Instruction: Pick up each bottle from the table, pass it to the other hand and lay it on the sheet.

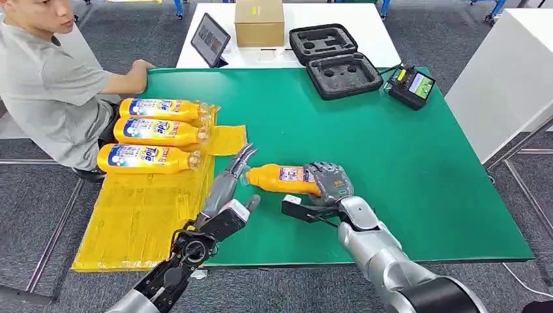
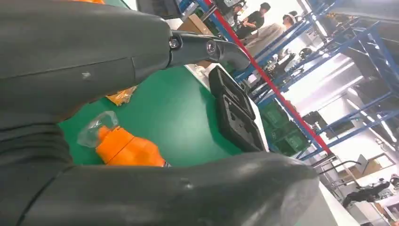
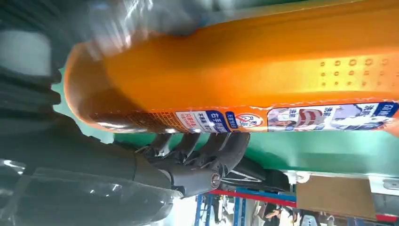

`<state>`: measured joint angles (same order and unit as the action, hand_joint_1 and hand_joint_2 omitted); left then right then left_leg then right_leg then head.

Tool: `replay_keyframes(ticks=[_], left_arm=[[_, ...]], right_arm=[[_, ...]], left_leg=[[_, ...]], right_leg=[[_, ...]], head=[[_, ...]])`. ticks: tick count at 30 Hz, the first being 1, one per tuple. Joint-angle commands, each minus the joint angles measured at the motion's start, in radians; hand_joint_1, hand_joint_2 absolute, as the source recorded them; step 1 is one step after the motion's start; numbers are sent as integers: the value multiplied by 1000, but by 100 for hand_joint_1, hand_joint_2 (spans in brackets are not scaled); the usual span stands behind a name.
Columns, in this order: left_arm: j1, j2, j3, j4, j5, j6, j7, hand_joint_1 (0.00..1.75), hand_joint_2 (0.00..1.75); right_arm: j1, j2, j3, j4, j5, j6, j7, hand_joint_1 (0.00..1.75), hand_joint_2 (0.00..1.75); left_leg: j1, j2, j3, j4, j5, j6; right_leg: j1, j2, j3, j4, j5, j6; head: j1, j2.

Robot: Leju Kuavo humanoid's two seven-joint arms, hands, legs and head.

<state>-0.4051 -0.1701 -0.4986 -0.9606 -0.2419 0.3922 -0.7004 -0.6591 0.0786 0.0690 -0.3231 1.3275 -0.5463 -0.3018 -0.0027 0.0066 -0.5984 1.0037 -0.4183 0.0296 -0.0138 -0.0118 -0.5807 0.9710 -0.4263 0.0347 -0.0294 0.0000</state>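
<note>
bottle (image 1: 282, 178) lies gripped in the right hand (image 1: 331, 182), its cap well below the open left hand (image 1: 236, 171).

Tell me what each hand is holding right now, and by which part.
The right hand grips the orange bottle by its base end, lying sideways over the green table. The left hand is well above the cap end; it is open and empty.

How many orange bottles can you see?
4. Three lie side by side on the yellow sheet. The fourth bottle is in the right hand over the green table.
</note>
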Motion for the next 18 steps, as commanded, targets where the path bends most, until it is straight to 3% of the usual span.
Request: replay_keyframes(ticks=[1,2,4,9,18], left_arm=[[1,22,5,-37,30,55,2,0,0],[25,25,17,-102,64,82,2,0,175],[48,38,20,-174,101,149,2,0,175],[75,52,37,-258,147,273,2,0,175],[77,66,15,-261,158,290,2,0,175]], right_arm=[[27,23,-169,54,-238,131,-227,175,175],[29,40,-247,43,-346,197,-322,175,175],[42,63,-275,10,-425,238,-396,175,175],[92,58,-77,-88,-620,203,-396,175,175],[85,43,50,-11,-545,60,-390,175,175]], left_leg=[[1,-2,2,-1,0,-1],[2,-2,3,-1,-1,-2],[2,-1,3,-1,-1,-2],[2,2,3,-1,-1,-3],[3,1,2,-1,-1,-1]], right_leg=[[1,-1,3,-1,0,-1],[2,0,4,-2,-1,-2],[2,1,4,-2,-1,-2],[2,3,2,-1,-1,-2],[3,3,2,-1,0,-1]], head=[[0,0],[0,0],[0,0],[0,0],[0,0]])
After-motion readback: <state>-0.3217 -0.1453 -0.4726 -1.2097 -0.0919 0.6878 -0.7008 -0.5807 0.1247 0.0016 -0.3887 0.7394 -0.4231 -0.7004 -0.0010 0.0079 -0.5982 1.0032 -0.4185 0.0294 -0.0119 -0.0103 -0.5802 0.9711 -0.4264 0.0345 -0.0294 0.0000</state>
